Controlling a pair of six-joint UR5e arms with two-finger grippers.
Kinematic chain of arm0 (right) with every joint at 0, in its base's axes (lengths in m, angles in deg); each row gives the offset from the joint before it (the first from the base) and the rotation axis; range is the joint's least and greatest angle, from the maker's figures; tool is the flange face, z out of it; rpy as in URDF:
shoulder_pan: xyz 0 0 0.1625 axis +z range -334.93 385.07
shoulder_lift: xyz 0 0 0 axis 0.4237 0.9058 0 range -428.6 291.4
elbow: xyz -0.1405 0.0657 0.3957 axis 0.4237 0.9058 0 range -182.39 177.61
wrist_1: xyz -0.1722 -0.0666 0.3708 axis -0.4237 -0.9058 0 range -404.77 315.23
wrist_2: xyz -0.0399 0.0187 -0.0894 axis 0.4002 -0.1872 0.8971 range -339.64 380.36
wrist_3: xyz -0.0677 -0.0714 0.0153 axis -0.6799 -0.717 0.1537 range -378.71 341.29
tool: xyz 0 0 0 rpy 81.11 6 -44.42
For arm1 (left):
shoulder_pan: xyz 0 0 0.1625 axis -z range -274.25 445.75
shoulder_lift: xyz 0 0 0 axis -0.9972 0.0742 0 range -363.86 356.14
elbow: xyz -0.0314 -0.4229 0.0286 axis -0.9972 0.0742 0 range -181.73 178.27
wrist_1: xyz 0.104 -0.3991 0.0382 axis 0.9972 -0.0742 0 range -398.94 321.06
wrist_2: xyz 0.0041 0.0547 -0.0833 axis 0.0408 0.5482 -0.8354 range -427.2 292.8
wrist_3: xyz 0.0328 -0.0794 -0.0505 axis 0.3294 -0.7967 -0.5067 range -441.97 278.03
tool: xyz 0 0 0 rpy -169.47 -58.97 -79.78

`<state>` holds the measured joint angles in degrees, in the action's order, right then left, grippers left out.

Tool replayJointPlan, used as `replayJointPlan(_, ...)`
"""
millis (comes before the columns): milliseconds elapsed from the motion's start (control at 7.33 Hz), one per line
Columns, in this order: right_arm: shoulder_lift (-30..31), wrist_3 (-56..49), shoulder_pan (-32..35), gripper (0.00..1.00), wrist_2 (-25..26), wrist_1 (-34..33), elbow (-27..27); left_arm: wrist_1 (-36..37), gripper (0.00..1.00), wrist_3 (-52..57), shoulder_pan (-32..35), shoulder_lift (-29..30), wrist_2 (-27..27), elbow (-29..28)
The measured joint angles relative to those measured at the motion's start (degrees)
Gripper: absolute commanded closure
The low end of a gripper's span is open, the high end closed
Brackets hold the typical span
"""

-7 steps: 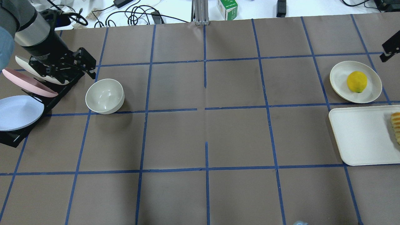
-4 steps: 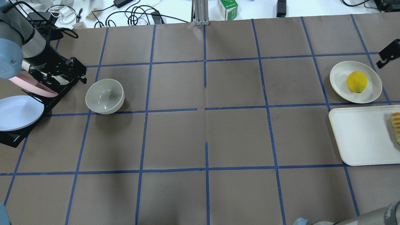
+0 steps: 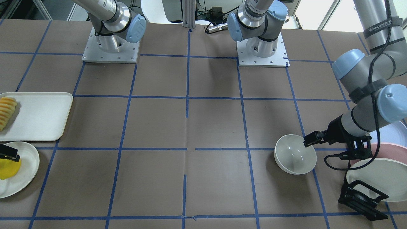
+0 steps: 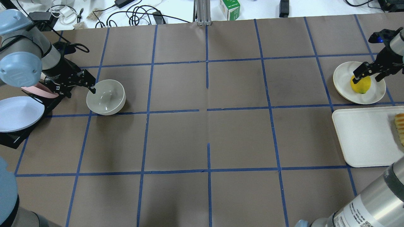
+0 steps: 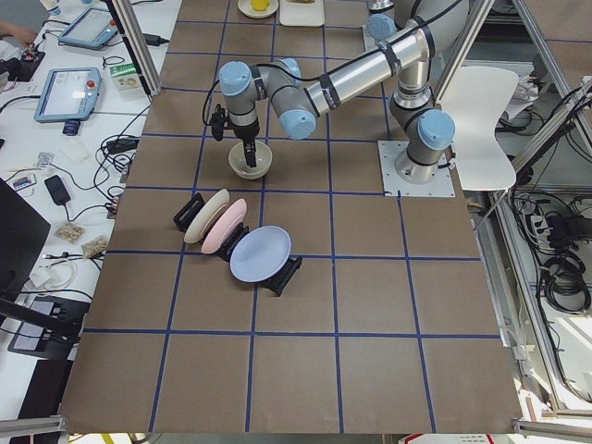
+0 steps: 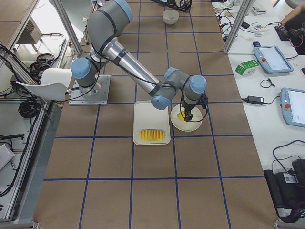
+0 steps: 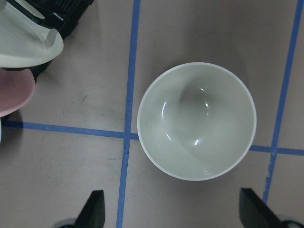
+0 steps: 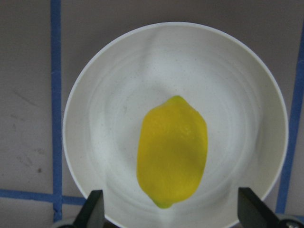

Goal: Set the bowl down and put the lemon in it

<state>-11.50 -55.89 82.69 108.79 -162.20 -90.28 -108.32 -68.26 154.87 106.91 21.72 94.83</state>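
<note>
- Left wrist view: the left gripper (image 7: 173, 213) is spread wide, its 2 fingertips at the bottom corners with nothing held. The bowl (image 7: 197, 121) stands upright on the table (image 7: 76, 180) just beyond them, lying over a blue tape line (image 7: 61, 129). A cream plate (image 7: 23, 42) and a pink plate (image 7: 14, 90) on a dark rack (image 7: 71, 12) sit off to one side, apart from the bowl's rim.
- Right wrist view: the right gripper (image 8: 173, 213) is spread just as wide and grips nothing. The lemon (image 8: 172, 152) lies on its side in the middle of a flat plate (image 8: 109, 95), with open plate all round it. Its lower end lines up with the gap between the 2 fingertips.
- Overhead view: the bowl is far left and the lemon far right, well apart, with a wide stretch of taped table between. A tray (image 4: 363, 138) with sliced food (image 4: 400, 127) lies just beside the lemon's plate. A pale plate (image 4: 19, 113) leans in the rack near the bowl.
- Front-facing view: 1 left finger reaches over the bowl's rim on the rack side.
- Left side view: the left gripper points down over the bowl.
- Right side view: the right gripper points down over the lemon.
</note>
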Motion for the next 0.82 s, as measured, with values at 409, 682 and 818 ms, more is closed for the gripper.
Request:
replayJointPlan(409, -1.0, 0.64, 0.21, 1.0, 0.58, -0.11, 0.22, 1.89, 0.63, 0.09, 0.03, 4.4, -0.25, 0.03)
replayJointPlan(682, 1.96, 1.26, 0.41, 1.0, 0.73, 1.93, 0.5, 2.64, 1.0, 0.25, 0.04, 5.83, -0.29, 0.03)
replayJointPlan(818, 5.93, 1.98, 0.8, 1.0, 0.65, 6.07, 0.82, 2.72, 1.0, 0.56, 0.05, 6.17, -0.35, 0.01)
